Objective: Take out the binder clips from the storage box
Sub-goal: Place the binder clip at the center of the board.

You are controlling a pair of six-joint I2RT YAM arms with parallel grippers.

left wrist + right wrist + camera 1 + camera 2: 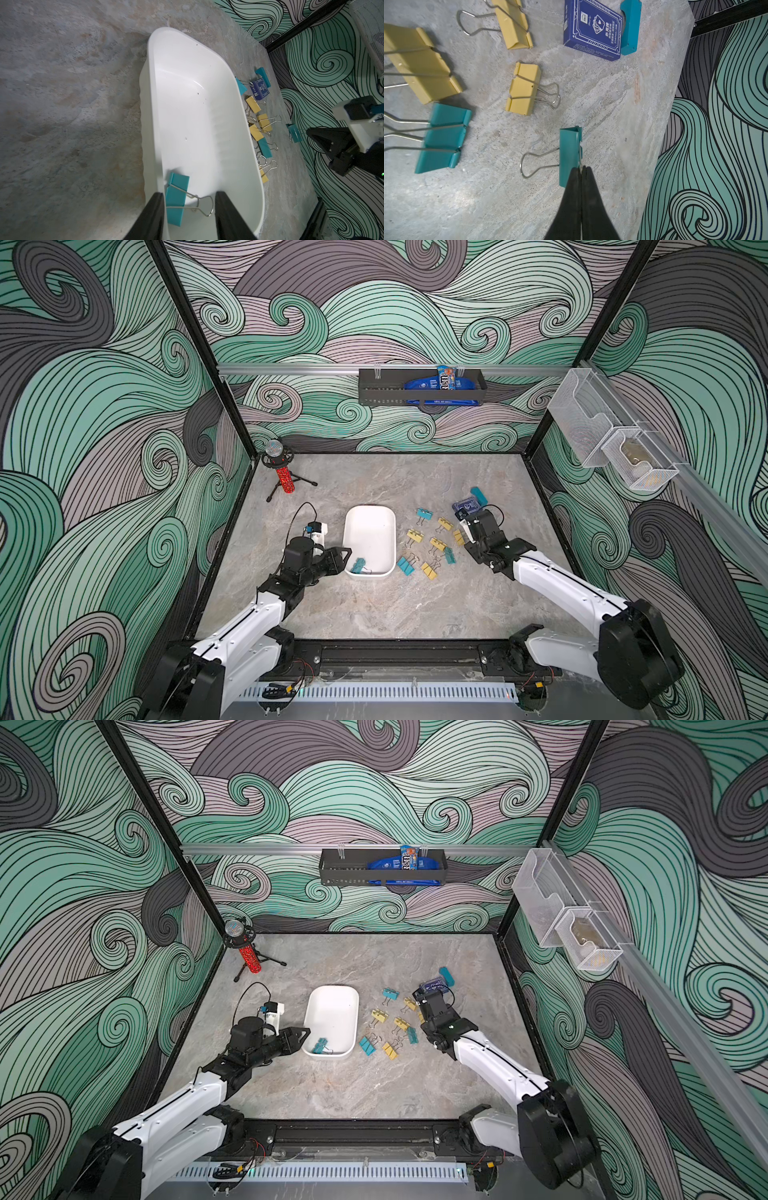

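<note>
Clip (569,153), teal folded metal, pinched by wire in right gripper (581,169), left gripper (190,194) parted

The grey marbled worktop (374,614) is carrying a white storage box (393,531). Teal and yellow binder clips (414,536) are lying scattered beside it, a blue playing-card box (466,506) is touching a teal block (478,495), and a small tripod (284,480) is standing far back.

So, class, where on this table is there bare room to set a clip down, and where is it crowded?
Bare: the tabletop between the storage box and the near rail, and the far stretch beyond the box, beside the microphone. Crowded: binder clips scattered between box and card box.
</note>
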